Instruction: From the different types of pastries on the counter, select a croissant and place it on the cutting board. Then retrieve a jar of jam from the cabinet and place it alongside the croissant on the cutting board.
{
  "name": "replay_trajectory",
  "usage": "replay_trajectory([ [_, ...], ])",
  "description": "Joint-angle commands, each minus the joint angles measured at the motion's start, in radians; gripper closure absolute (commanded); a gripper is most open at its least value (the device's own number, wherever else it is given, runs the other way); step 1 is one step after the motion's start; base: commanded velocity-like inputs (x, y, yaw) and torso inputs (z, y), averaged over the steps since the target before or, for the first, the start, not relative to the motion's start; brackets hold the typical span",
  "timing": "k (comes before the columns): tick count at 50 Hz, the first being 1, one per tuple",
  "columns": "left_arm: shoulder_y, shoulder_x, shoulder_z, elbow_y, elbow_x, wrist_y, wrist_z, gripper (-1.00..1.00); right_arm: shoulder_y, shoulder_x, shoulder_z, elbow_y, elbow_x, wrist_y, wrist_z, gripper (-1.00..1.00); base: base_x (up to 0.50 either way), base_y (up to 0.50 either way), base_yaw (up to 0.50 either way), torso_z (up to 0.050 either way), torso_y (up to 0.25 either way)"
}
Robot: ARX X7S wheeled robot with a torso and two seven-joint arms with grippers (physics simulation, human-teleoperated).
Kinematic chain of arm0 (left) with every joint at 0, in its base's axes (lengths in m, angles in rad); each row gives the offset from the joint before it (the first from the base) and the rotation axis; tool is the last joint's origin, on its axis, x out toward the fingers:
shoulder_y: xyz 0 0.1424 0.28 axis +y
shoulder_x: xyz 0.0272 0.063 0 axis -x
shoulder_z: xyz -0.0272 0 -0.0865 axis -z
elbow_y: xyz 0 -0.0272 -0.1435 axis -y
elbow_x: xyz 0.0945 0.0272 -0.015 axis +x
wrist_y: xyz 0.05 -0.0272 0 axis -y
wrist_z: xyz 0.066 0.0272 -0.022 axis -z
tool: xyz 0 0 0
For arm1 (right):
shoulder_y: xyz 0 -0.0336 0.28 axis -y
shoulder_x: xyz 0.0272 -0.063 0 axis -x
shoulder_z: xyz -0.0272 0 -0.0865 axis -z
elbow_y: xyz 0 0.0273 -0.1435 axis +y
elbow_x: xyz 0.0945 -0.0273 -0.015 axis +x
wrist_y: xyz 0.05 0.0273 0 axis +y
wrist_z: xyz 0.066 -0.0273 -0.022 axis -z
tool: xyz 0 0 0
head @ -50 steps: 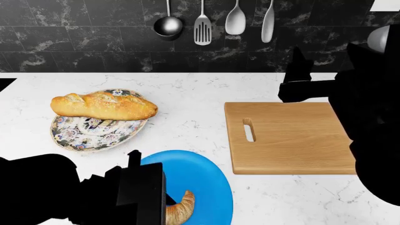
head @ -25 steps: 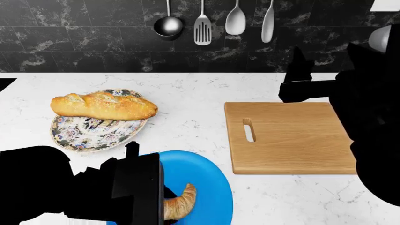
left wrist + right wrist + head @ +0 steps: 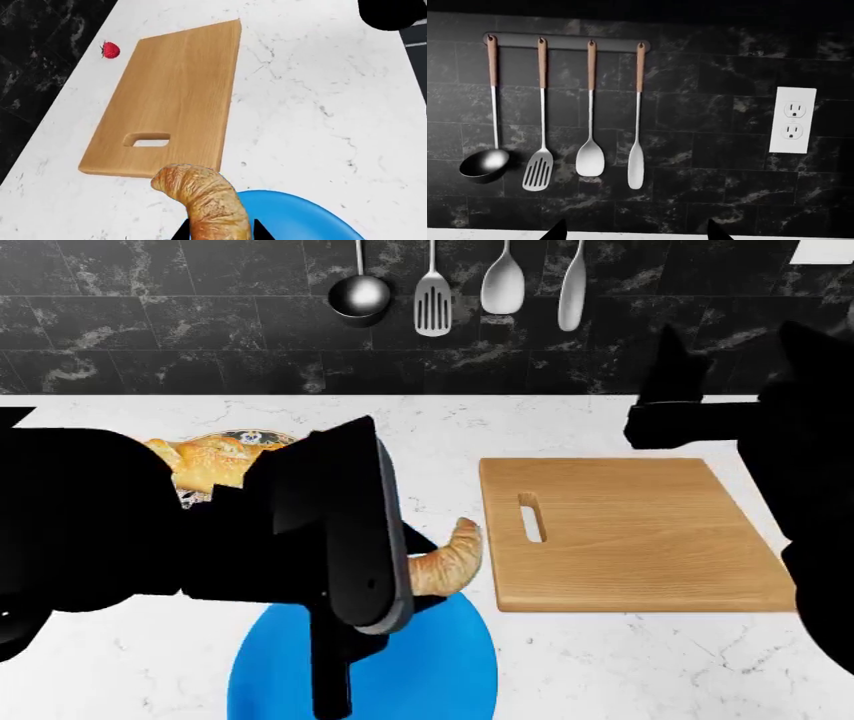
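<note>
The white marble surface (image 3: 400, 430) ran under a black tiled wall (image 3: 707, 140) where a ladle (image 3: 484, 164), slotted turner (image 3: 538, 173), spoon (image 3: 590, 157) and spatula (image 3: 636, 172) hung from a rail beside a white outlet (image 3: 792, 120). The left arm (image 3: 160, 530) bulked dark across the head view, hiding most of the bread loaf (image 3: 207, 460) on its patterned plate. The cutting board (image 3: 627, 535) lay bare, slot handle toward the croissant, a strawberry (image 3: 110, 50) beyond its far corner. The blue plate (image 3: 441, 670) sat below. The left gripper (image 3: 220, 235) had its jaws clamped on the croissant (image 3: 447, 562), lifted above the plate's edge, its tip just short of the board. The right gripper (image 3: 635, 232) faced the wall, jaws spread apart.
</note>
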Motion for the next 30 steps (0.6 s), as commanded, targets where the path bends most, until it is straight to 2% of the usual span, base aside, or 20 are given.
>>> replay_trajectory([
  [1,-0.038,0.124,-0.003,-0.13,0.044,0.036,-0.057,1.0,-0.018,0.014,0.021,-0.013,0.011,-0.015,0.004,-1.0,0.0,0.0,0.0,0.0,0.0],
  [15,-0.036,0.129,0.005,-0.135,0.051,0.046,-0.076,1.0,-0.019,0.018,0.01,-0.014,0.012,-0.023,0.007,-1.0,0.0,0.0,0.0,0.0,0.0],
  [30,-0.093,0.293,0.185,-0.4,0.247,0.17,0.07,1.0,-0.014,0.011,-0.022,-0.011,-0.018,-0.041,-0.007,-1.0,0.0,0.0,0.0,0.0,0.0],
])
